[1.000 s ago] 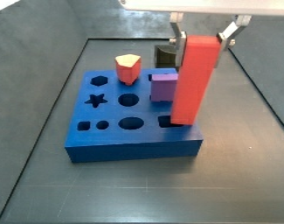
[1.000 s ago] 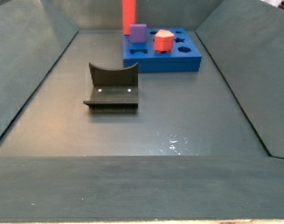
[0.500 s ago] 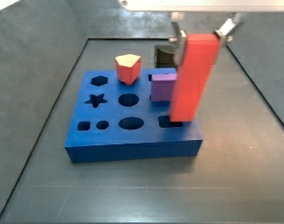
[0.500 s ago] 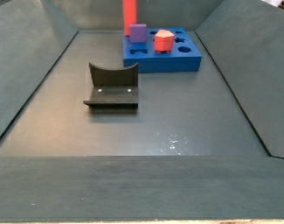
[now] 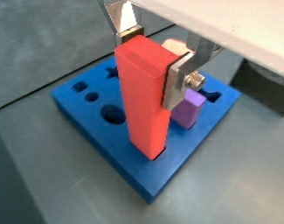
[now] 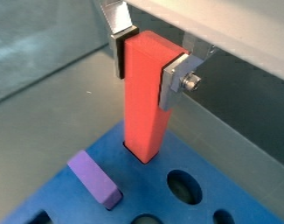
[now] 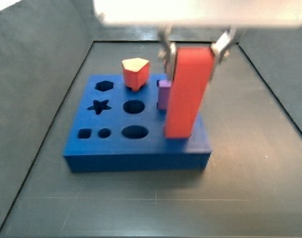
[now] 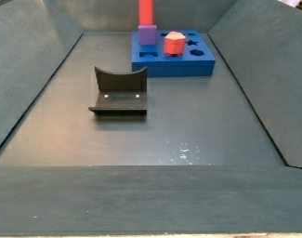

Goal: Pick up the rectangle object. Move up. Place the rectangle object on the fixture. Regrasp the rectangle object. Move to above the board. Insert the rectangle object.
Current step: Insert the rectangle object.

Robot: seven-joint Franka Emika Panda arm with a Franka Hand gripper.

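Arm shifting since last frame; I'm seeing gripper [image 5: 152, 58] pinching rectangle object [image 5: 144, 101] upright, lower end at board [image 5: 103, 140] corner, arm pointing straight down.

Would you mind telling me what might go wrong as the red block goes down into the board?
1. The tool grips only the top of the tall rectangle object; slight tilt could jam its lower end on the board beside the hole.
2. The purple cube stands close beside it, so sideways drift could knock it.
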